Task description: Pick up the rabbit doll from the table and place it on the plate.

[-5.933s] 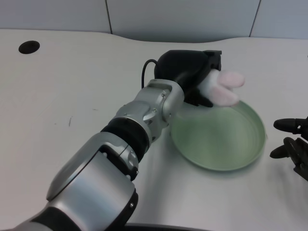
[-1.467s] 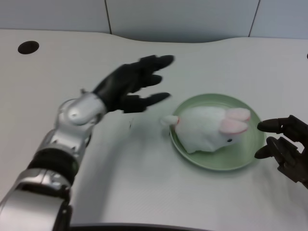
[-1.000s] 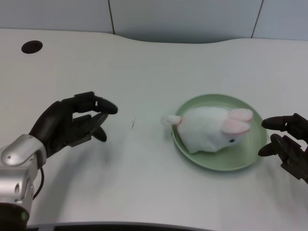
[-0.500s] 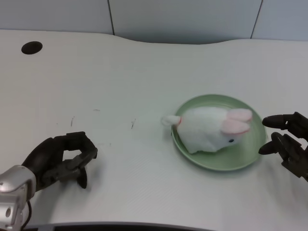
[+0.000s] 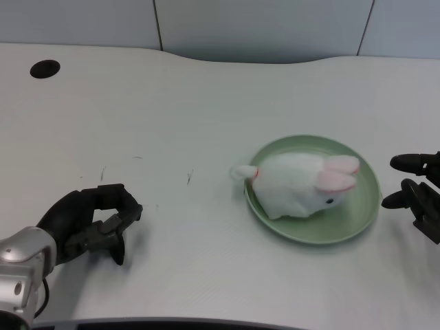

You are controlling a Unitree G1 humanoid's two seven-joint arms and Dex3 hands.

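The left robot hand (image 5: 93, 223) sits low at the near left corner of the table (image 5: 206, 103), well apart from everything else. Its black fingers (image 5: 122, 206) are curled inward toward the palm with nothing between them, so it is clenched on empty air. The tips seem to hover just above or rest on the white surface; I cannot tell which. The silver wrist and forearm (image 5: 20, 265) run off the bottom left edge, angled up toward the hand.

The rabbit doll (image 5: 299, 187) lies on the green plate (image 5: 364, 206), over on the right half of the table. It is a white plush with pink ears pointing to the right and a small dark eye facing the near side. Its body fills the middle of the plate, while its little white tail pokes out over the plate's left rim, above the table.

A few faint dark scuff marks (image 5: 190, 177) show on the table between the hand and the plate. A round dark hole (image 5: 44, 69) sits in the far left corner of the tabletop.
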